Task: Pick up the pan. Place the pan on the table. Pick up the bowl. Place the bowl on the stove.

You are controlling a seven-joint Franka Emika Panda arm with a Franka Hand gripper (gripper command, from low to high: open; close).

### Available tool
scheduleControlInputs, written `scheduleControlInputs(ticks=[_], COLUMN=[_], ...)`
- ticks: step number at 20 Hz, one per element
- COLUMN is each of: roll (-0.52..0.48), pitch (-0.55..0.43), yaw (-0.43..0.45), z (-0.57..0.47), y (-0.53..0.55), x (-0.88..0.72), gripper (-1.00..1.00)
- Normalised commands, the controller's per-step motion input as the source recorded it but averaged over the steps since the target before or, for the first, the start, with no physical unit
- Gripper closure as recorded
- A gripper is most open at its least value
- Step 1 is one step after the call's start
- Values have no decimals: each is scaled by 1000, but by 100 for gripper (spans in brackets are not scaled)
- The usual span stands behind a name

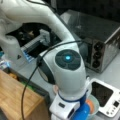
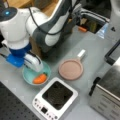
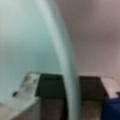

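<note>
**Gripper at bowl rim, pan already on table**

Bowl (image 2: 31, 75) sits on the grey table (image 2: 82, 47), just left of the pan (image 2: 70, 69) and above-left of the stove (image 2: 55, 100) in a front view; orange food piece (image 2: 40, 79) inside. Gripper (image 2: 35, 65) is down at the bowl's upper rim; in the wrist view the teal rim (image 3: 65, 62) runs between the fingers (image 3: 27, 82), one inside, one outside. Can't tell if they're pressing it. Pan lies flat on the table, long axis toward a front view's upper right, white handle (image 2: 81, 54) at that end. Stove top bare. Silver toaster oven (image 1: 100, 42) behind the stove (image 1: 106, 96); wooden board (image 1: 15, 95) at a front view's left.
</note>
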Motion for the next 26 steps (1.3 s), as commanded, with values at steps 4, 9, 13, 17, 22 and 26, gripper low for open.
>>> scheduleControlInputs(ticks=[4, 9, 13, 17, 22, 26], roll=[17, -30, -86, -117, -145, -162], pitch=[-123, -115, -119, -127, -125, -146], yaw=[-221, -170, -107, -61, -19, -26], z=[-76, -87, -87, -89, -102, -123], y=[429, 435, 410, 349, 246, 201], x=[-240, -250, -229, -226, -252, -261], gripper=[100, 100, 100, 100, 100, 100])
